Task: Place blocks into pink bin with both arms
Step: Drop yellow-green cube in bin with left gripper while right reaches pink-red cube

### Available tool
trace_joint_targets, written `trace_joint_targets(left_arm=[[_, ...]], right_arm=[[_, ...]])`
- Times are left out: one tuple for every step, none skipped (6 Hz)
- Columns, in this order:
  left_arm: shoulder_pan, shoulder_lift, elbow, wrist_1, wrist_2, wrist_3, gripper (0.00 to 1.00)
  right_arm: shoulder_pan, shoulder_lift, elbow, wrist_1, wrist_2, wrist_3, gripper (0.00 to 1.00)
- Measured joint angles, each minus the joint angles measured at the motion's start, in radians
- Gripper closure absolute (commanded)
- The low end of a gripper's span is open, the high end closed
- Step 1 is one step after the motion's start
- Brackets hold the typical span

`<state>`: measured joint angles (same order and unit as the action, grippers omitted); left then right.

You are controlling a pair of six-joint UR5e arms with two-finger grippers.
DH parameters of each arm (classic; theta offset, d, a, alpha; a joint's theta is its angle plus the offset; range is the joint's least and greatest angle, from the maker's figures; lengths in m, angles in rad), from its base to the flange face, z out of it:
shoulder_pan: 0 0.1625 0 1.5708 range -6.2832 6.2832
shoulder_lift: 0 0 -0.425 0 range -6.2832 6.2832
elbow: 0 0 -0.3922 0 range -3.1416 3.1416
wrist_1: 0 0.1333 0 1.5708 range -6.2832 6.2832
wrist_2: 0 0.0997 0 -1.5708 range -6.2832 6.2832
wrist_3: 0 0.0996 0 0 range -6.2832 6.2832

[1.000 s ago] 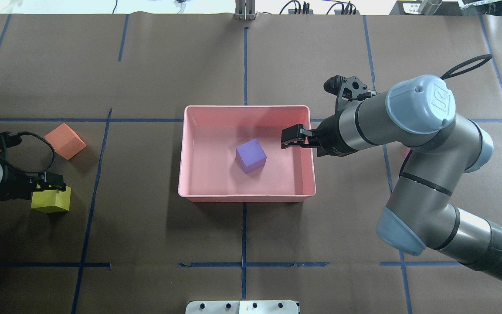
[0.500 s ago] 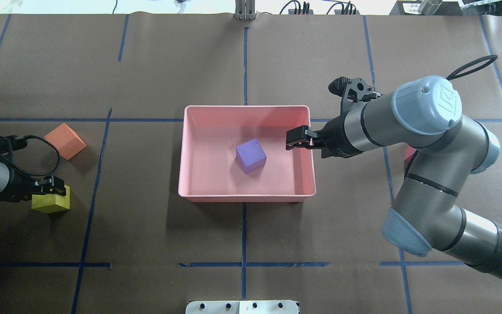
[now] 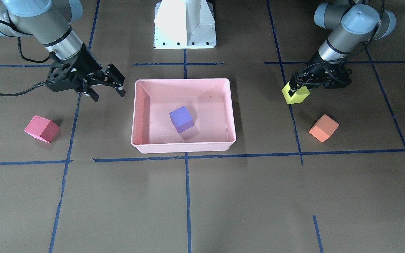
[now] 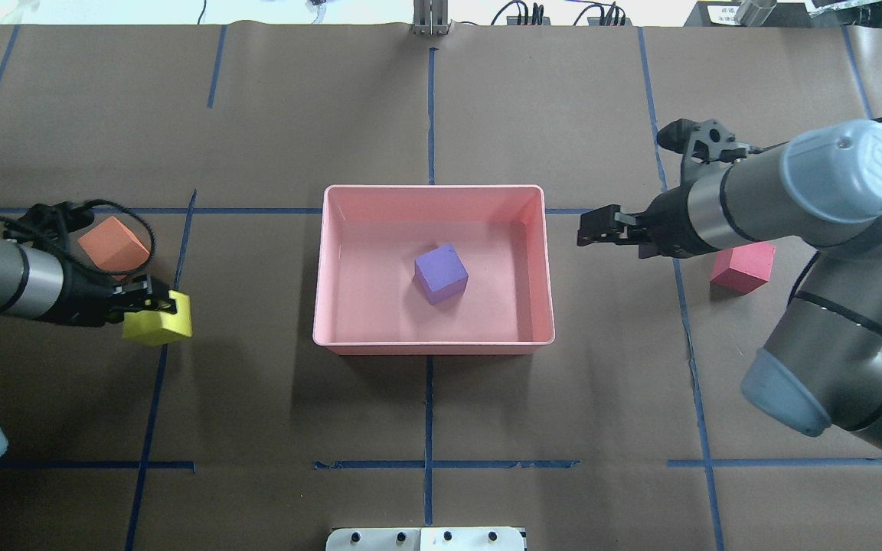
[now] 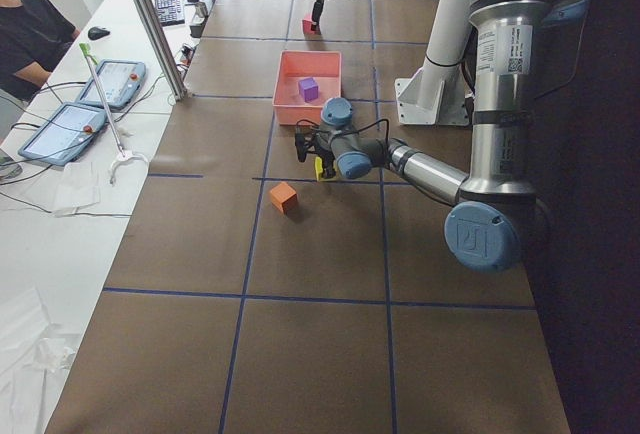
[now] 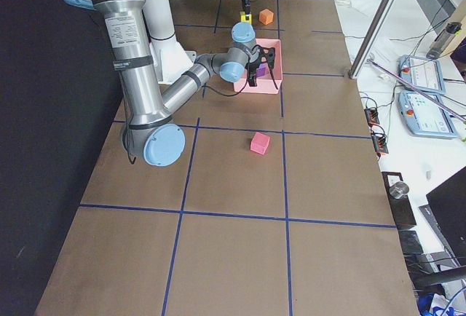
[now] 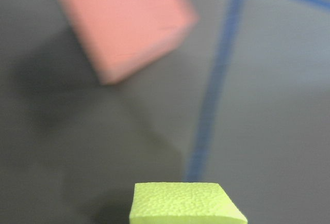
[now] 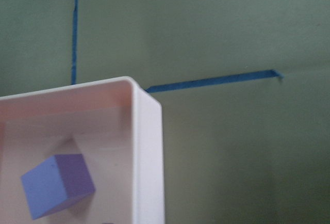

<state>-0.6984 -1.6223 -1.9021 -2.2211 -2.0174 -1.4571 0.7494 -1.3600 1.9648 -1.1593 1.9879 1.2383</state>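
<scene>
Yellow-green matte foam cube (image 4: 159, 327): being pinched near its top between the shut jaws of the left black two-finger gripper (image 4: 151, 306), out to the robot's left of the bin and well apart from it. Not showing plainly whether hanging clear of the brown paper-covered table (image 4: 295, 413) or touching it. Lying just beyond that wrist, on the side away from the robot, partly hidden by a looping black cable (image 4: 142, 229) in the overhead view, and resting apart from the held cube: the orange foam cube (image 4: 113, 243).

Hovering spread and empty just outside the short wall of the shallow pale pink plastic bin (image 4: 433, 189) on the robot's right: the right black two-finger gripper (image 3: 107, 89), pointing toward the bin and touching nothing. Sitting on the bin's floor near the middle, turned askew to the walls and touching none of them: the purple foam cube (image 4: 441, 274), near the open fingers but across the wall from them. Resting on the table farther out on the robot's right, beyond the gripper from the bin and apart from its fingers: the red foam cube (image 4: 743, 268).
</scene>
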Motion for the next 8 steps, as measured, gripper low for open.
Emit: trace_joint_targets(left_arm=[[0.004, -0.144, -0.003, 0.016, -0.001, -0.117, 0.98], [0.018, -0.298, 0.004, 0.069, 0.001, -0.206, 0.75], [0.052, -0.42, 0.028, 0.139, 0.007, -0.247, 0.01], [0.093, -0.478, 0.057, 0.177, 0.043, -0.256, 0.0], [0.12, -0.496, 0.074, 0.188, 0.094, -0.256, 0.0], [0.132, -0.499, 0.078, 0.191, 0.123, -0.255, 0.0], [0.133, -0.498, 0.076, 0.192, 0.133, -0.254, 0.0], [0.134, -0.496, 0.073, 0.193, 0.15, -0.254, 0.0]], right_arm=[[0.053, -0.063, 0.0, 0.0, 0.001, -0.107, 0.0], [0.103, -0.11, -0.01, -0.001, -0.002, -0.214, 0.0], [0.141, -0.135, -0.043, -0.001, -0.005, -0.307, 0.0], [0.163, -0.143, -0.087, -0.001, -0.006, -0.357, 0.0], [0.174, -0.146, -0.126, -0.003, -0.007, -0.353, 0.0], [0.177, -0.149, -0.167, -0.004, -0.002, -0.29, 0.0], [0.177, -0.151, -0.211, -0.002, 0.024, -0.216, 0.0], [0.175, -0.151, -0.247, 0.0, 0.065, -0.18, 0.0]])
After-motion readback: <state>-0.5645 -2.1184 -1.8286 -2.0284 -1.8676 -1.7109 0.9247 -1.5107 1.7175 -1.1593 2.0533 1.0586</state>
